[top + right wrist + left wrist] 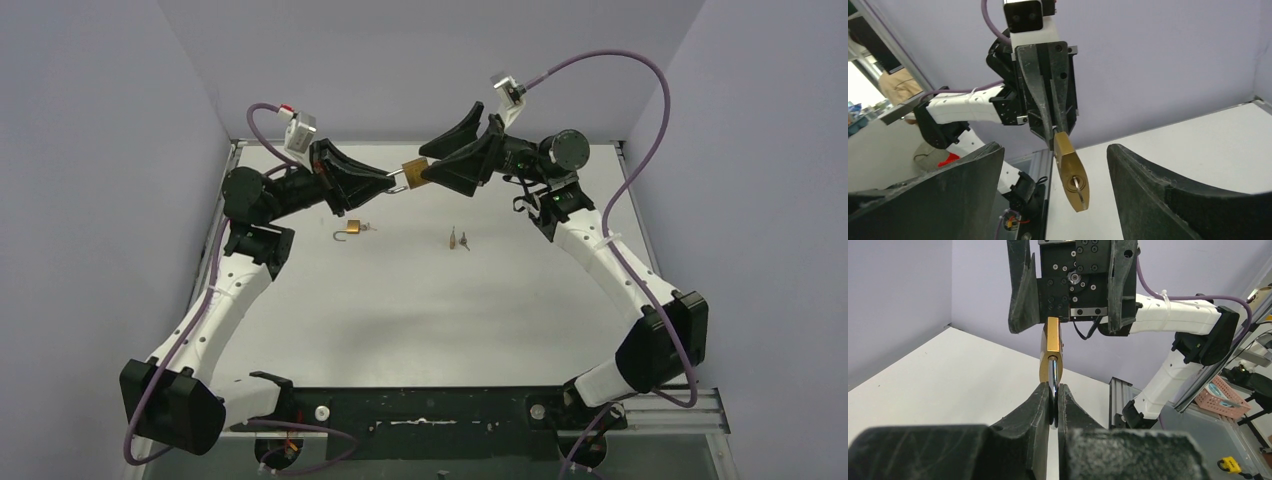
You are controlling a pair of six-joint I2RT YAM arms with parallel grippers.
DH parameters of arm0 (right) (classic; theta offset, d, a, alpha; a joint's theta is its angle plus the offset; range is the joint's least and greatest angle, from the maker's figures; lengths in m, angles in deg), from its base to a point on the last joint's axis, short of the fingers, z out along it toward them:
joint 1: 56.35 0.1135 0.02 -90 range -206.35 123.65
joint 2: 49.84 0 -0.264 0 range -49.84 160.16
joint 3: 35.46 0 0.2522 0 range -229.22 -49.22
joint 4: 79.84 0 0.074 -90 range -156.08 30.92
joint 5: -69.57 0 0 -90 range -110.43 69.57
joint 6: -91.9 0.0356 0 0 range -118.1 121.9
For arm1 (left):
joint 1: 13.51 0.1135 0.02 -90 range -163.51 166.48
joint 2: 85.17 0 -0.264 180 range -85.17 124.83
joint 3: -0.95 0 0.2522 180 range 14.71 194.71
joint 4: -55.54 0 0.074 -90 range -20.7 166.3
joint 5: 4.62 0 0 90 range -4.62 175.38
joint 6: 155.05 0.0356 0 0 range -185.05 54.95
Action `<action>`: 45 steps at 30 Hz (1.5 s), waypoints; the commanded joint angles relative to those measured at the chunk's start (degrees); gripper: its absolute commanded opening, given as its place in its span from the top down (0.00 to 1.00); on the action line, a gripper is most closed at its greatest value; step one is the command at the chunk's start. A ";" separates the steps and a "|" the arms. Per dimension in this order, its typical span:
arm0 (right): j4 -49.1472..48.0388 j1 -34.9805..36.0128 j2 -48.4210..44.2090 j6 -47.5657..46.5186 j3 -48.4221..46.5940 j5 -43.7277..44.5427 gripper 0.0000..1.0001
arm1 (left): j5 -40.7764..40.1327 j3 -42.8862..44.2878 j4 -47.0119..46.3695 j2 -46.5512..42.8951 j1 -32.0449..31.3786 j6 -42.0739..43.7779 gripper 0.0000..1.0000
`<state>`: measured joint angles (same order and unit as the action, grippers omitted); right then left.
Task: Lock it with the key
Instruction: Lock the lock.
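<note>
A brass padlock (414, 172) hangs in the air between the two arms at the back of the table. My left gripper (392, 181) is shut on its steel shackle (1052, 377), and the brass body (1051, 352) points away from it. In the right wrist view a silver key (1079, 186) sticks out of the keyhole in the bottom of the padlock (1071, 167). My right gripper (1055, 148) is open, one finger on each side of the padlock body, neither touching it or the key.
On the white table (420, 310) lie a second small brass padlock (349, 230) with its shackle swung open and a pair of loose keys (458, 240). Pale purple walls close in the table at the back and sides.
</note>
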<state>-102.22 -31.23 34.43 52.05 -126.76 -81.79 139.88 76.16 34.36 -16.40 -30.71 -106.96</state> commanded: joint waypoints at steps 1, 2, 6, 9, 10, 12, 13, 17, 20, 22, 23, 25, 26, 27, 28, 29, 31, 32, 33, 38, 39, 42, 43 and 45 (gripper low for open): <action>-16.66 0.31 2.30 11.73 -2.39 -6.32 0.26 | -0.89 3.58 -4.61 -0.73 0.95 -1.16 1.00; -17.16 0.46 2.60 12.33 -2.50 -6.53 0.28 | -1.14 3.48 -4.61 -0.74 1.12 -1.08 1.00; -14.31 1.00 2.59 10.28 -2.39 -6.65 0.33 | -1.40 3.60 -4.94 -0.68 1.45 -1.38 1.00; -11.09 1.47 2.29 7.70 -2.70 -6.70 0.36 | -1.29 3.88 -5.05 -0.54 1.63 -1.74 1.00; -9.49 1.63 2.02 6.74 -2.97 -6.68 0.39 | -1.22 3.87 -5.05 -0.50 1.71 -1.77 1.00; -7.00 1.94 1.72 4.85 -3.37 -6.62 0.46 | -1.17 4.00 -4.98 -0.41 1.80 -1.77 1.00; -5.92 2.09 1.65 3.95 -3.54 -6.58 0.49 | -1.13 3.97 -4.97 -0.33 1.81 -1.84 1.00; -0.06 3.01 1.32 -0.20 -4.51 -6.47 0.55 | -1.28 3.77 -4.96 -0.21 1.85 -1.94 1.00; 4.50 4.00 1.04 -3.82 -5.06 -6.22 0.63 | -1.69 3.69 -4.94 -0.13 1.98 -1.88 1.00; 8.96 4.69 0.99 -6.97 -5.94 -6.12 0.72 | -2.16 3.62 -4.90 -0.17 2.03 -1.77 1.00; 11.55 5.06 1.02 -8.93 -6.48 -5.95 0.80 | -2.34 3.66 -4.81 -0.17 2.09 -1.77 1.00; 16.13 5.44 0.91 -12.09 -7.68 -5.54 1.00 | -2.46 3.65 -4.91 -0.22 2.31 -2.05 1.00; 17.58 5.43 0.88 -12.95 -7.99 -5.26 1.00 | -2.53 3.63 -5.02 -0.22 2.33 -2.30 1.00; 17.90 5.25 0.72 -13.10 -8.08 -5.07 1.00 | -2.37 3.54 -5.28 -0.17 2.39 -2.84 1.00; 17.94 4.94 0.54 -12.84 -8.14 -4.85 1.00 | -2.01 3.48 -6.37 -0.03 2.54 -3.65 0.95; 17.76 4.47 0.30 -12.41 -8.12 -4.82 1.00 | -1.20 3.37 -7.74 0.21 2.65 -5.08 0.79; 16.35 3.38 0.19 -10.57 -8.26 -5.44 1.00 | 1.08 3.32 -11.98 1.13 2.75 -8.69 0.58; 15.07 2.69 0.19 -9.04 -8.38 -6.13 1.00 | 2.54 3.48 -13.96 1.77 2.84 -10.62 0.18; 13.48 2.20 0.36 -7.32 -8.52 -7.04 1.00 | 4.20 3.79 -15.98 2.46 2.78 -12.55 0.05; 4.24 0.35 1.52 1.32 -9.39 -10.45 1.00 | 11.31 6.97 -24.31 6.90 3.59 -23.60 0.06; 2.08 0.04 1.73 3.06 -9.48 -10.83 1.00 | 12.42 7.63 -26.55 7.78 3.60 -26.15 0.09; -4.08 -0.31 3.01 8.73 -10.35 -12.35 1.00 | 15.58 9.88 -34.68 11.47 3.70 -35.60 0.27; -6.23 -0.31 3.47 10.81 -10.73 -12.86 1.00 | 16.21 10.66 -37.88 12.86 3.74 -38.51 0.36; -10.01 -0.34 4.56 14.48 -11.57 -13.54 1.00 | 16.94 12.25 -44.19 15.63 3.77 -44.71 0.46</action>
<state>-97.32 -31.64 38.52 56.59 -133.64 -93.16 152.26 83.72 7.26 -4.55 -27.27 -136.35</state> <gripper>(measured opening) 0.220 0.606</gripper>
